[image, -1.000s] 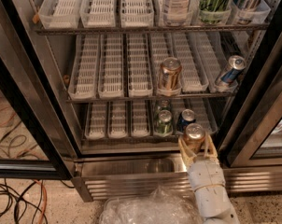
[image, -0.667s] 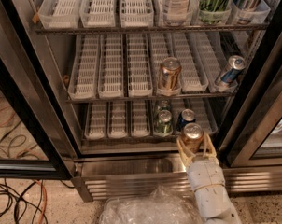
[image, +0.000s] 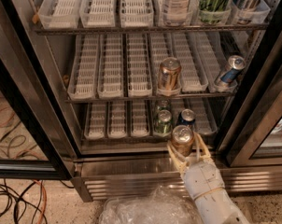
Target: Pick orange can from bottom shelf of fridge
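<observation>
The orange can (image: 182, 138), copper with a shiny silver top, sits between the pale fingers (image: 172, 156) of my gripper (image: 185, 147), which is shut on it. The white arm rises from the bottom right. The can is held upright just in front of the bottom shelf (image: 117, 121), over the steel sill of the fridge (image: 131, 169). The shelf's white slotted lane trays run back into the fridge.
A green can (image: 163, 123) and a blue can (image: 186, 117) stand on the bottom shelf right behind the held can. The rack above holds a copper can with whitish patches (image: 169, 74) and a tilted blue can (image: 229, 70). Crumpled clear plastic (image: 145, 209) lies on the floor.
My gripper, with the orange can in it, has shifted a little to the left and slightly lower in the picture. Nothing else has moved.
</observation>
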Motion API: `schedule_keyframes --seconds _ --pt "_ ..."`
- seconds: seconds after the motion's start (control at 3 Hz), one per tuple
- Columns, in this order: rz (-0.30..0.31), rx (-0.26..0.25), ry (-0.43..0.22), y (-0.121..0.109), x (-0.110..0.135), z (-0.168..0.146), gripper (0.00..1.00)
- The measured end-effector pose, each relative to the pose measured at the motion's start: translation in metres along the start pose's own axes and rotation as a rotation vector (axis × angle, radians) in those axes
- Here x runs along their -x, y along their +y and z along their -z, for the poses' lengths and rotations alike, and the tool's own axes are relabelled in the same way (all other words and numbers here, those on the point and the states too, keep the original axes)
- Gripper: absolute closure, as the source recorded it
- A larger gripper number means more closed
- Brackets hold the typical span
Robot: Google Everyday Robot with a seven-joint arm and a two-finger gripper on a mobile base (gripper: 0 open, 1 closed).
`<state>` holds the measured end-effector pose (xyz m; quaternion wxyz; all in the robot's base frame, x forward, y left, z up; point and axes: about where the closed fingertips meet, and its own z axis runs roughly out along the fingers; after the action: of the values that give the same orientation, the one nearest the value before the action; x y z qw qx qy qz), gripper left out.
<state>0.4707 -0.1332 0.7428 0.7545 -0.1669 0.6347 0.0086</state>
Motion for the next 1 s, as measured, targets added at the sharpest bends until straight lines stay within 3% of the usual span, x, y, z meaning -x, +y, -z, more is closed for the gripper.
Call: schedule_keyframes --seconds 0.67,1.0 --pt "0.003 0.185 -0.023 0.049 0.023 0.015 1.00" --pt "0.000 0.235 -0.056 0.063 0.037 0.021 1.00"
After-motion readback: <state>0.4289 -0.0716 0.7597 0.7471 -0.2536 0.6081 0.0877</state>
